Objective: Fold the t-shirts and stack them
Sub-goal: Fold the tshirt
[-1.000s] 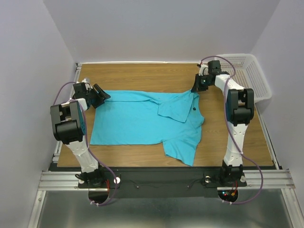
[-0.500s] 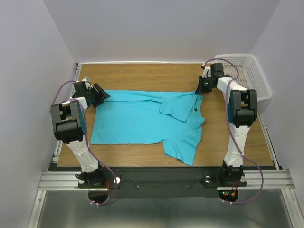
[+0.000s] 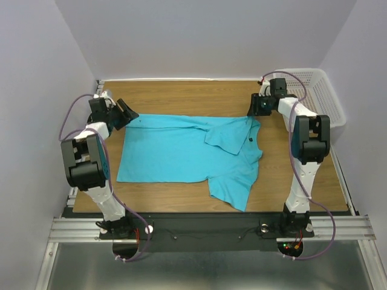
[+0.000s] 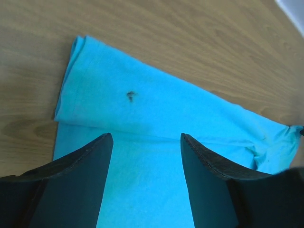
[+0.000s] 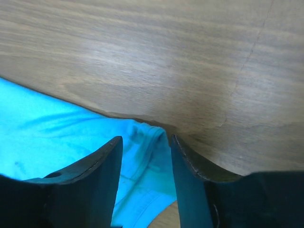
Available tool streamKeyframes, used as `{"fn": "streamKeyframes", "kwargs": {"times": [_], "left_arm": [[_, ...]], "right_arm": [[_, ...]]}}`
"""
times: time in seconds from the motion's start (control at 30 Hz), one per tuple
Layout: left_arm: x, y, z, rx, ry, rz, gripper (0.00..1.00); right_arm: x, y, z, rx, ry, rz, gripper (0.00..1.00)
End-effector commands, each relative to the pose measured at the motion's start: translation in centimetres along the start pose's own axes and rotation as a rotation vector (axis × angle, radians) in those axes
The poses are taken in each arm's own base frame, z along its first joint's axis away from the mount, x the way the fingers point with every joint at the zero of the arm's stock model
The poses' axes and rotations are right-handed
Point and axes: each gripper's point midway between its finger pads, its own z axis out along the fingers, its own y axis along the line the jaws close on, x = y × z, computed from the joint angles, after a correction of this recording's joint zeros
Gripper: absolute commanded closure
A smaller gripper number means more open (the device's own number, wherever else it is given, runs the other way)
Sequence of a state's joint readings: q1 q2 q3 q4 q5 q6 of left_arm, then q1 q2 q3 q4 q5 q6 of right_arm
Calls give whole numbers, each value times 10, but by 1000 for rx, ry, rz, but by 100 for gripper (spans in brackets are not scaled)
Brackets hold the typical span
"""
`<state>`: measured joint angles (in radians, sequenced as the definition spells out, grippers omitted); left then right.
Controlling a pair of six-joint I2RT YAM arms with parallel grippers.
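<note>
The turquoise t-shirt (image 3: 175, 151) lies spread on the wooden table (image 3: 181, 96), its collar side folded over at the right and one sleeve hanging toward the front. My left gripper (image 3: 127, 113) hovers open over the shirt's back left corner. In the left wrist view its gripper (image 4: 145, 137) has only flat cloth (image 4: 142, 109) below the gap. My right gripper (image 3: 254, 112) is at the shirt's back right corner. In the right wrist view that gripper (image 5: 145, 138) is open, with a bunched hem of the shirt (image 5: 152, 142) lying between the fingers.
A white mesh basket (image 3: 314, 90) stands at the table's back right, just behind the right arm. Grey walls close in the left, back and right sides. Bare wood shows behind the shirt and along the front edge (image 3: 181, 202).
My right gripper has gone from shut to open, letting go of the shirt's back right corner. The shirt has shifted slightly right. The left gripper drew back a little toward the rear left.
</note>
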<state>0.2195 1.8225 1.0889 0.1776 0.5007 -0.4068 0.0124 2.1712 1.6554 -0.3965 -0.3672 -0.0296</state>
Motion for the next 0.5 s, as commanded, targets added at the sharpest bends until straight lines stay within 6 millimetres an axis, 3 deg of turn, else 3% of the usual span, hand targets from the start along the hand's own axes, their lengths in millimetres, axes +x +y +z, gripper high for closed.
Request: {"fn": "streamKeyframes", "kwargs": {"times": [0.0, 0.03, 0.1, 0.17, 0.2, 0.23, 0.27, 0.3, 0.33, 0.37, 0.4, 0.47], "left_arm": [[-70, -57, -52, 76, -216, 149, 29], [-79, -67, -68, 71, -258, 171, 29], [-88, -67, -95, 7, -326, 190, 29], [-87, -68, -111, -15, -360, 197, 28], [-74, -61, -114, -28, -349, 183, 25], [-76, -65, -132, -21, -391, 172, 22], [-57, -53, -132, -29, -362, 129, 11], [-49, -51, -137, -7, -351, 60, 4], [-42, -51, -147, 14, -352, 27, 1], [-38, -38, -152, 13, -348, -19, 2], [-13, -33, -149, 51, -280, -101, 2], [4, -24, -152, 70, -242, -173, 2]], "right_arm": [[-83, 28, -63, -49, -230, -125, 47], [-86, 34, -69, -69, -240, -141, 45], [-90, 50, -90, -119, -269, -212, 39], [-92, 68, -117, -174, -304, -340, 36], [-87, 75, -124, -205, -309, -391, 36], [-65, 90, -128, -294, -282, -430, 36], [-54, 96, -134, -336, -289, -564, 35], [-48, 110, -157, -379, -321, -670, 35], [-27, 126, -165, -488, -323, -747, 34], [21, 130, -166, -571, -221, -747, 32], [35, 137, -178, -614, -266, -951, 32], [87, 142, -192, -711, -163, -978, 32]]}}
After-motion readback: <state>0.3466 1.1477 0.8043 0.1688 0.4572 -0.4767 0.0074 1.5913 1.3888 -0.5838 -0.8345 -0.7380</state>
